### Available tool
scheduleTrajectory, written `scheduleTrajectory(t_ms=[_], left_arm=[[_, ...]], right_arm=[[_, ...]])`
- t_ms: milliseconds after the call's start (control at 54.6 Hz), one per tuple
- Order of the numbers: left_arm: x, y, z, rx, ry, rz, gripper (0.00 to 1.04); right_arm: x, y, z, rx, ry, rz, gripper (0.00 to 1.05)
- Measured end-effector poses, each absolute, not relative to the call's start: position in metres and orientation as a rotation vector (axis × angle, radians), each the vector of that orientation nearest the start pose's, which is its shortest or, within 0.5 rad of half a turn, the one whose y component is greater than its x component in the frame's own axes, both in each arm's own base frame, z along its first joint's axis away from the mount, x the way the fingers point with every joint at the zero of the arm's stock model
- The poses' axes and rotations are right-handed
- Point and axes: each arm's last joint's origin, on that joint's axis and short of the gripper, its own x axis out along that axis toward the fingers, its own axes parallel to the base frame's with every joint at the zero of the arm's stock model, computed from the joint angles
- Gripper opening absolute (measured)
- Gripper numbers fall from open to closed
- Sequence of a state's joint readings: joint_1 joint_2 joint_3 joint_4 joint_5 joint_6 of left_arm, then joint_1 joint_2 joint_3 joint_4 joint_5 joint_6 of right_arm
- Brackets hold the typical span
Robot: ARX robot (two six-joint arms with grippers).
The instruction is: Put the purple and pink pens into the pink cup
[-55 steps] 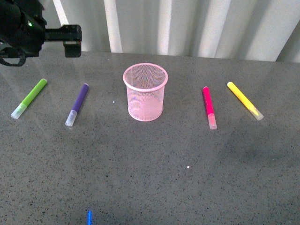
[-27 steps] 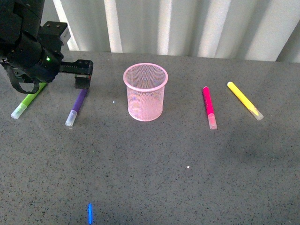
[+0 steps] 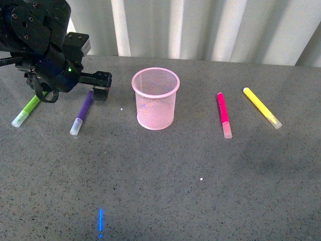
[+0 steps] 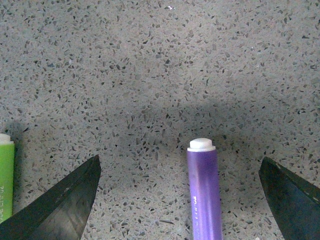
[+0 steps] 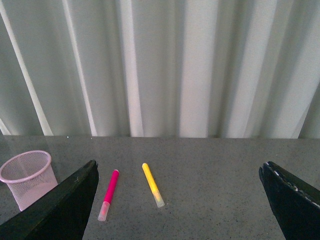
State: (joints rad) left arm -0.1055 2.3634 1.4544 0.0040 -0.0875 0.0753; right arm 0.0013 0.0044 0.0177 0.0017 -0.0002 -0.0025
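Purple pen (image 3: pixel 83 111) lies flat on the surface (image 3: pixel 210 196) left of the pink cup (image 3: pixel 155 100), its blunt end between the wide-spread jaws of our left gripper (image 4: pixel 180 159), which clasps nothing, our arm angled in from the left.

This is looking like a robot test bench in a lab or studio rather than a home. A grey speckled, stone-like tabletop (image 4: pixel 150 75) is spreading under and between the fingers (image 4: pixel 60 205) of the left gripper (image 4: pixel 179 160). Beyond the fingers of the right gripper (image 5: pixel 178 165), a pale pleated curtain (image 5: pixel 175 65) is hanging as a plain backdrop behind the table. A black robot arm (image 3: pixel 40 40) is reaching over the surface.
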Motion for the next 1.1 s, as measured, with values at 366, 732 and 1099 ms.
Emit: scheduleTrajectory(t_ms=[366,732,1099], left_arm=[[0.462,-0.057,0.048,0.170,0.920,-0.078,0.75],[0.460,-0.069,0.044,0.166,0.911,-0.115,0.23],[0.461,-0.067,0.043,0.172,0.859,-0.084,0.13]], right_arm=[[0.097,0.000,0.169,-0.002,-0.015,0.002,0.98],[0.097,0.000,0.169,-0.002,-0.015,0.002,0.98],[0.097,0.000,0.169,-0.002,-0.015,0.002,0.98]])
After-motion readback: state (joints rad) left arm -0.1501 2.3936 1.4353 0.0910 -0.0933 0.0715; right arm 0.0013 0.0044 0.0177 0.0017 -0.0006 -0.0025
